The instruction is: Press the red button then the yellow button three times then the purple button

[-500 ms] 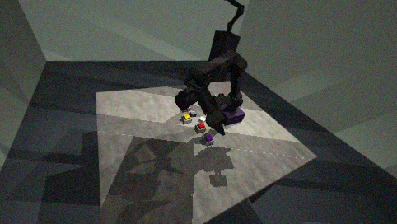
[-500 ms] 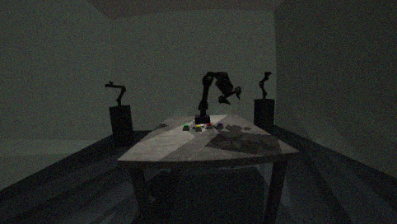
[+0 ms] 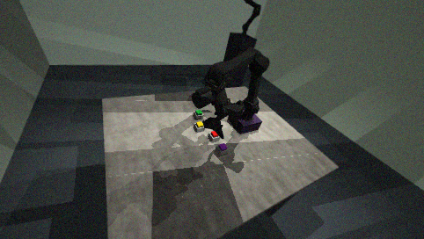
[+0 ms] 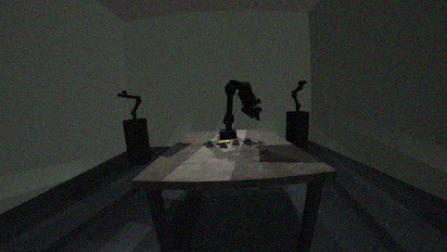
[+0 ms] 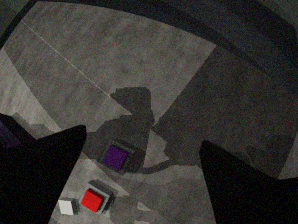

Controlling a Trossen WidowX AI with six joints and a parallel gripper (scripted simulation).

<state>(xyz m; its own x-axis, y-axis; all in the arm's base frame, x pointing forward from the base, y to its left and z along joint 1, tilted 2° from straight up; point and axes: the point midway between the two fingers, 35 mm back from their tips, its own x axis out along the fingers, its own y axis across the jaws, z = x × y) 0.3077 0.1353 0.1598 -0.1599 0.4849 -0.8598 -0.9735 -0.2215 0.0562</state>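
Nearest the wrist view, my gripper (image 3: pixel 215 125) (image 4: pixel 258 117) (image 5: pixel 144 140) was open, its two dark fingers standing well apart with nothing between them. It was raised above the table (image 3: pixel 127 132) (image 4: pixel 199 173) (image 5: pixel 60 55), pointed downward at a slant, and touched no button. Below, as seen by the wrist camera, the purple button (image 3: pixel 222 147) (image 4: pixel 248 140) (image 5: pixel 115 157) appeared in the space framed by the fingers; the red button (image 3: pixel 214 134) (image 4: pixel 236 141) (image 5: pixel 92 200) lay near it, lower in that view, with a small white block (image 5: pixel 67 206) just beside the red one. Next in the row came the yellow button (image 3: pixel 200 126) (image 4: pixel 223 142), then the green button (image 3: pixel 199 113) (image 4: pixel 210 141), both outside the wrist view. Behind my gripper, my arm (image 3: pixel 235 66) (image 4: pixel 229 99) rose steeply from its dark purple base (image 3: pixel 252 127) (image 4: pixel 228 134), bent sharply at its raised elbow, and descended through the forearm to the wrist. Farther off, in the exterior view, a second arm (image 4: pixel 136 104) stood on a dark pedestal (image 4: pixel 136 139) at the picture's left, and a third arm (image 4: pixel 295 94) stood on another pedestal (image 4: pixel 297 127) at its right.
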